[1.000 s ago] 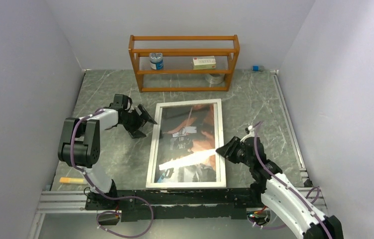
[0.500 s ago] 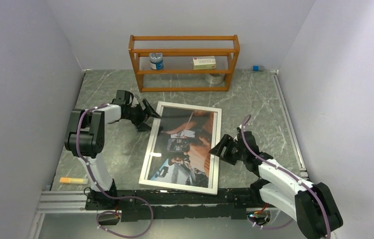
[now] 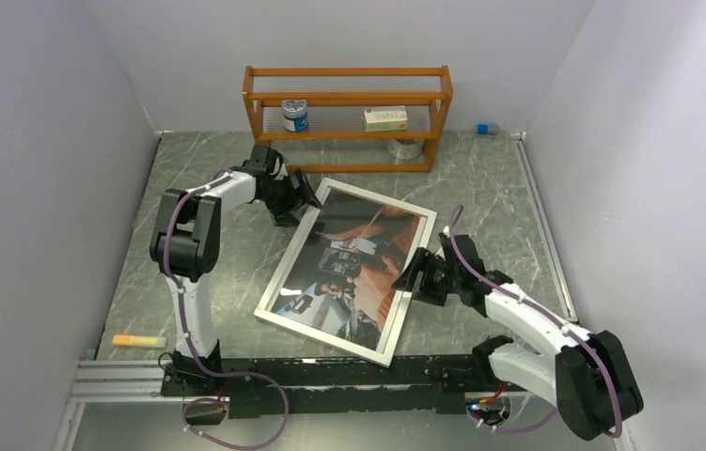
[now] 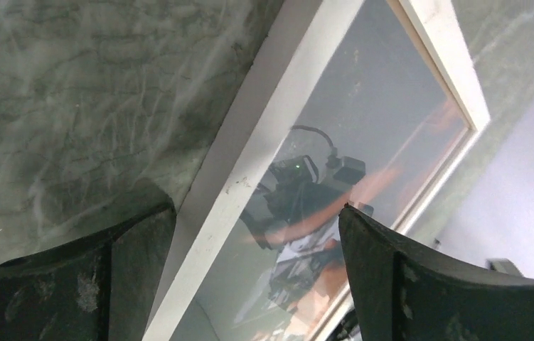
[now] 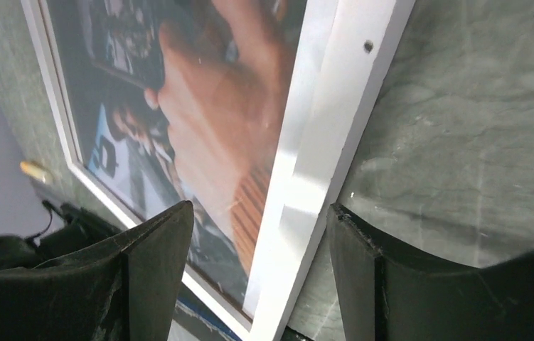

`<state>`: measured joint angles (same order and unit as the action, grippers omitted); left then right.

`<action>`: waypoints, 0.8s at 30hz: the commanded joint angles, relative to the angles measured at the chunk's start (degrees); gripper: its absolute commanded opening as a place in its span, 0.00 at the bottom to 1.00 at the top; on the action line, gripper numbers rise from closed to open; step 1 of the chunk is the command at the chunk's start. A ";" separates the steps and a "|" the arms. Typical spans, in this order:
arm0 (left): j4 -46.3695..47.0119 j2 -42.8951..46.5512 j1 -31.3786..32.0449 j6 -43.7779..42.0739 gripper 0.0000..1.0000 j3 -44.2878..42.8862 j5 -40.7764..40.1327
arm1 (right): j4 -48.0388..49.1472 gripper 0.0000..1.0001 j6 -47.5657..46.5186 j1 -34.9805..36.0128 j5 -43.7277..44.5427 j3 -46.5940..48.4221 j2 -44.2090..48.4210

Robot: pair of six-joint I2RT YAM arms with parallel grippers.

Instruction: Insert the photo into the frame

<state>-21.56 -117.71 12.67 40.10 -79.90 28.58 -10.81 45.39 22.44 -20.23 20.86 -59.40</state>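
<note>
**Item: the frame** (image 3: 290, 248), silver-white rim, clear pane.
Location: flat on the grey marbled table (image 3: 208, 282), front face up, turned askew to the table edges. Its far corner lies near the orange shelf rack (image 3: 349, 99) and its near corner close to the arm bases.

**Item: photo** (image 3: 353, 263).
Location: seen through the pane, filling the opening. It shows a hand, a phone and orange tones. Judged as seated in the frame. With the front face up, whether the back is closed cannot be told.

**Item: left hand** (image 3: 300, 205).
Location: at the frame's far-left corner. State: jaws spread, one finger (image 4: 129, 270) over the table and the other (image 4: 420, 284) over the pane, with the rim between them and not pinched.

**Item: right hand** (image 3: 413, 280).
Location: midway along the frame's right rim. State: jaws likewise apart and straddling the rim, clamping nothing.

**Other holdings:** jar (image 3: 295, 115) and small box (image 3: 385, 117) on the rack's middle shelf; an orange stick (image 3: 137, 340) on the table near the left base, well apart from the frame.

**Progress, as judged:** the insertion looks done. What may remain is squaring the frame on the table and, if the back is unfastened, closing it.
</note>
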 commanded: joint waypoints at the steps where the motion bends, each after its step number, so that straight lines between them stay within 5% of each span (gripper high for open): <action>1: -11.95 -1.03 0.56 -2.12 0.94 -2.00 -18.97 | -12.60 0.72 0.06 0.16 15.07 8.20 2.73; 6: -19.81 2.84 0.18 -3.41 0.94 -5.28 -28.41 | -21.73 0.77 0.75 0.15 26.94 13.54 4.53; 13: -28.97 11.50 -1.05 -0.38 0.94 -5.32 -36.45 | -17.63 0.82 -3.19 -0.08 32.18 20.99 -0.31; 17: -33.02 18.74 -1.06 5.45 0.94 1.92 -37.46 | -13.57 0.84 -5.58 -1.83 31.95 27.16 -8.24; 24: -27.30 35.93 -0.98 15.41 0.94 23.39 -27.14 | -8.63 0.85 -8.40 -9.05 26.47 35.41 -23.08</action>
<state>-49.74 -88.60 11.42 47.68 -65.49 -4.21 -24.18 39.94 17.04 8.23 52.40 -77.38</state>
